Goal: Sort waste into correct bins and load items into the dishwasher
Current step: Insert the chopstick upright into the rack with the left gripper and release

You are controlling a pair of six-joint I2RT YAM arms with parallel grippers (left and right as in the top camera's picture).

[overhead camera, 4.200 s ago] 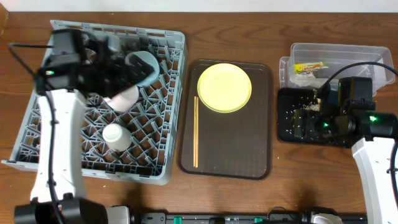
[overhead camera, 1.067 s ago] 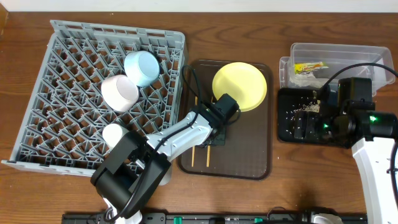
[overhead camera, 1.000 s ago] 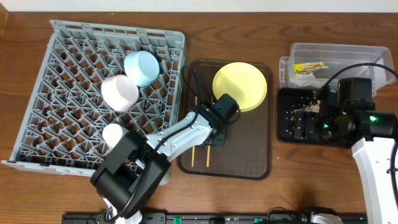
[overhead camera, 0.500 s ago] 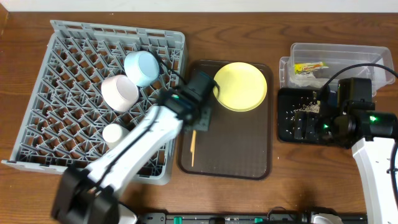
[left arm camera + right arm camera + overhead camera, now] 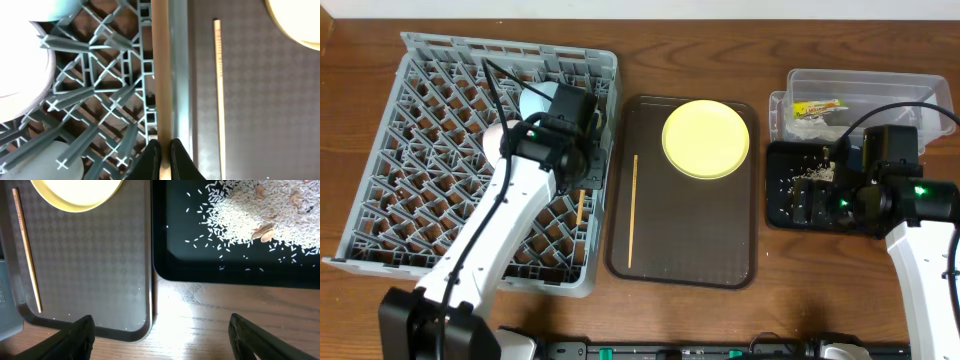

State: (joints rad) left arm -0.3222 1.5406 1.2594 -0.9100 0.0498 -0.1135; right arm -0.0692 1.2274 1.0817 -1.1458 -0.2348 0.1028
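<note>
Overhead first: the left gripper (image 5: 582, 186) hangs over the right side of the grey dish rack (image 5: 420, 230), pinched on 1 chopstick (image 5: 580, 208). The chopstick pokes out below it, long axis running up-down in the frame. The 2nd chopstick (image 5: 632, 210) lies flat along the left side of the brown tray (image 5: 700, 250), also up-down, top end leaning a hair to the right. The yellow-green plate (image 5: 706, 138) sits in that tray's upper right. The blue bowl (image 5: 535, 100) and pinkish-white bowl (image 5: 496, 138) peek out from behind the arm, both in the rack. Far right is the clear tub (image 5: 865, 80) with the wrapper (image 5: 818, 106) and tissue (image 5: 810, 126) inside, and the black tray (image 5: 790, 215) just below it

Left wrist: the fingers (image 5: 150, 159) are clamped on the chopstick, which runs straight up the frame just beside the rack's right wall. The 2nd chopstick lies parallel to it, further right on the brown tray

Right wrist: the right gripper (image 5: 165, 332) has its jaws wide with nothing in them, over the gap where the brown tray meets the black tray. The scraps (image 5: 260, 210) are piled in the upper right. The 2nd chopstick is at the left edge, near vertical, top tipped left
</note>
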